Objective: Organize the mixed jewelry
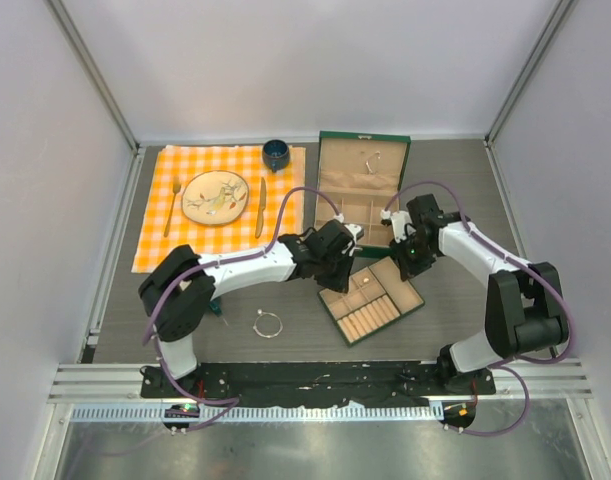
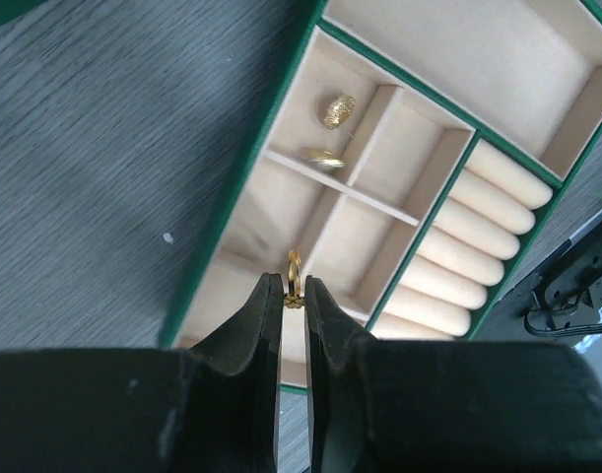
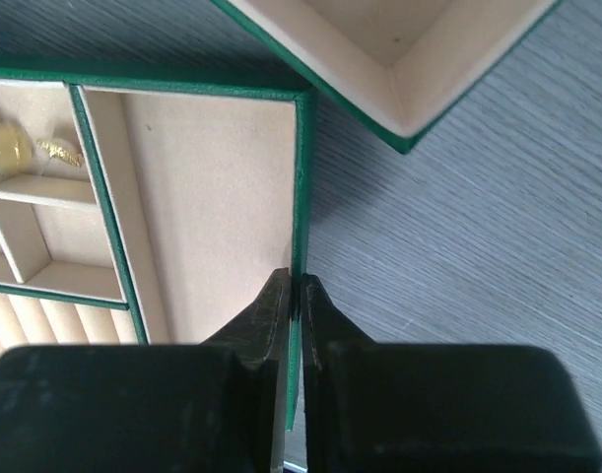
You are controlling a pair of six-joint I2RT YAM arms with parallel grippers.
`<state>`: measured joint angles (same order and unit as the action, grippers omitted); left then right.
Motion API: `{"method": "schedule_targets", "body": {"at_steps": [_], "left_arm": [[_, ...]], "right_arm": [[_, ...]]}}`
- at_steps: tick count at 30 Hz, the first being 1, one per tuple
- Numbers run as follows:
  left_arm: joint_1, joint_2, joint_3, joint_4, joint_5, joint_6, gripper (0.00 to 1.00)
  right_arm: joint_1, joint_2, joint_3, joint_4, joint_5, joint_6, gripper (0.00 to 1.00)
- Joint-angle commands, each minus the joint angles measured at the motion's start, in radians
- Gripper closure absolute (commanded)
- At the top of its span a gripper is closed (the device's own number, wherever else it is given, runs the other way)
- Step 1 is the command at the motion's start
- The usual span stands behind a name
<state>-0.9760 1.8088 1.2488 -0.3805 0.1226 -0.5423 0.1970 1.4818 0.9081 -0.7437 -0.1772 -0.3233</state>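
L hand (image 2: 294, 288) clamps gold ring (image 2: 295, 270) over tray (image 2: 243, 179) (divided end); R hand (image 3: 293, 288) pinches tray wall.

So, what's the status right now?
Left gripper shut on gold ring, over tray. Right gripper pinching tray rim. Bangle not yet sorted. Nothing in the way.

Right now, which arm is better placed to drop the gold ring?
Left: the left end effector pinches the gold ring over the small compartments of the tray; the right end effector is shut on the tray's green wall.

White arms (image 1: 250, 268), black joints (image 1: 177, 295), purple cables (image 1: 305, 189)
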Motion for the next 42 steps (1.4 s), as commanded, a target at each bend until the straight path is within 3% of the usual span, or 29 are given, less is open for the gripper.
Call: {"method": "schedule_targets", "body": {"at_steps": [1, 15, 32, 42], "left_arm": [[-0.004, -0.065, -0.015, 0.035, -0.028, -0.002, 1.00], [-0.003, -0.108, -0.015, -0.015, -0.064, -0.001, 1.00], [0.057, -0.149, -0.045, -0.021, -0.080, 0.004, 1.00], [0.079, -0.124, -0.058, -0.021, -0.052, -0.004, 1.00]], "right_arm": [[0.041, 0.023, 0.078, -0.009, -0.001, 0.090, 0.99], [0.176, 0.034, 0.103, 0.026, 0.102, 0.266, 0.99], [0.179, 0.141, 0.046, 0.162, -0.059, 0.440, 0.99], [0.170, 0.055, -0.014, 0.219, -0.038, 0.497, 0.99]]}}
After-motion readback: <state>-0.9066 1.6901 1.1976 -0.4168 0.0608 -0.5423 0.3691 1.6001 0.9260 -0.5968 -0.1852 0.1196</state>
